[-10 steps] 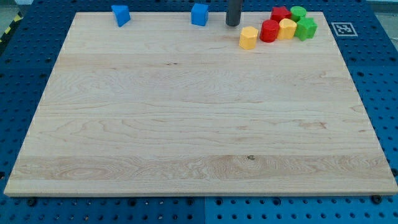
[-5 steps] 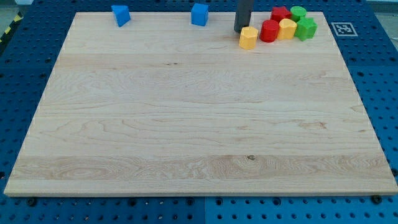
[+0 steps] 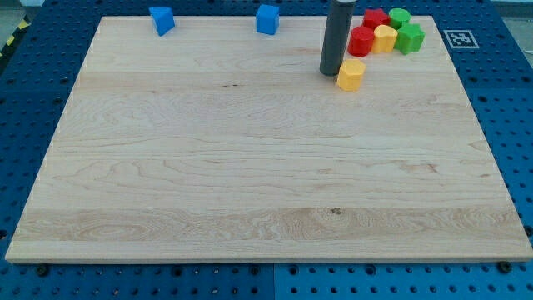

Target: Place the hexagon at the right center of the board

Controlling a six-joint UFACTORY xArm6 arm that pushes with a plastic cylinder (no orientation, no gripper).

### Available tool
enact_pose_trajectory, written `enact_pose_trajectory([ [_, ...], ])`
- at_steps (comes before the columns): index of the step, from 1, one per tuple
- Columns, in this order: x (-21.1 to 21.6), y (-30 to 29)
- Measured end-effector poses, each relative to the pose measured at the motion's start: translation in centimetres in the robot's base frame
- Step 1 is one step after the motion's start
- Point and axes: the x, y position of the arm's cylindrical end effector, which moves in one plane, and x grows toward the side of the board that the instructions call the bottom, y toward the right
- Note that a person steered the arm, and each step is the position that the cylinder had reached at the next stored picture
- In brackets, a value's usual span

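Observation:
A yellow hexagon block lies on the wooden board in the upper right part of the view. My tip stands right at its left side, touching or nearly touching it. The dark rod rises straight from the tip out of the view's top.
A cluster sits at the top right: two red blocks, a yellow block, a green star-like block and a green round block. Two blue blocks lie along the top edge.
My tip has moved down and to the right. The yellow hexagon has slid down and right, away from the red block.

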Motion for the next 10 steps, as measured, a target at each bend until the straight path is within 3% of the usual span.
enact_pose_trajectory([
  [2,1.6,0.2],
  [5,1.6,5.1],
  [8,6.6,10.9],
  [10,7.2,11.6],
])
